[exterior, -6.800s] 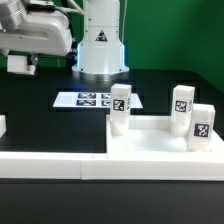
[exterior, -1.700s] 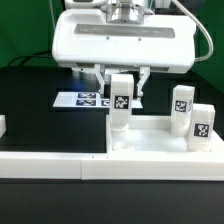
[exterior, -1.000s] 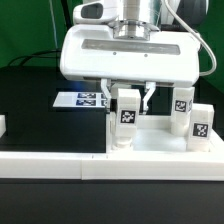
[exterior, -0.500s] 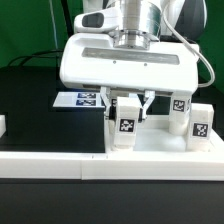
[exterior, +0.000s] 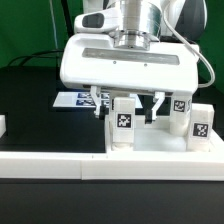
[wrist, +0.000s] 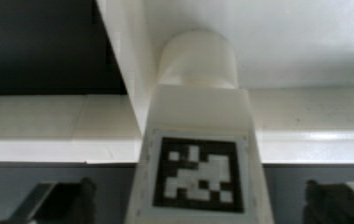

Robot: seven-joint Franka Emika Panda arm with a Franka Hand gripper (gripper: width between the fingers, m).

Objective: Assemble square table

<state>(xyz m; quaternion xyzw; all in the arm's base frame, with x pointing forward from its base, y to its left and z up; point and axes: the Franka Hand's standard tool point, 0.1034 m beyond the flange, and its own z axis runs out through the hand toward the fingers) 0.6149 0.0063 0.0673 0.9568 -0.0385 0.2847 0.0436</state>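
Exterior view, near to far: low white barrier wall (exterior: 60,166) along the near edge; behind it the white square tabletop (exterior: 150,140), lying flat toward the right; on its near-left corner one leg (exterior: 122,122), upright, tag facing the camera. Straddling that leg, the gripper (exterior: 125,108), fingers now spread and apart from the leg on both sides; half a second ago pinched on it, with the leg leaning a little to the right. Meaning, as a judgement: leg just let go at the corner socket, standing on its own, though seated or only resting cannot be told. Two more legs (exterior: 190,115) upright on the right, partly behind the wrist housing. Farther back on the left, the marker board (exterior: 78,98) on the black table (exterior: 40,100). Wrist view: same leg (wrist: 200,140) close up, tag large, rounded end toward the white slab, dark fingertips (wrist: 58,200) well clear on either side. Gap confirmed there more plainly than outside; other legs and marker board seen only outside.
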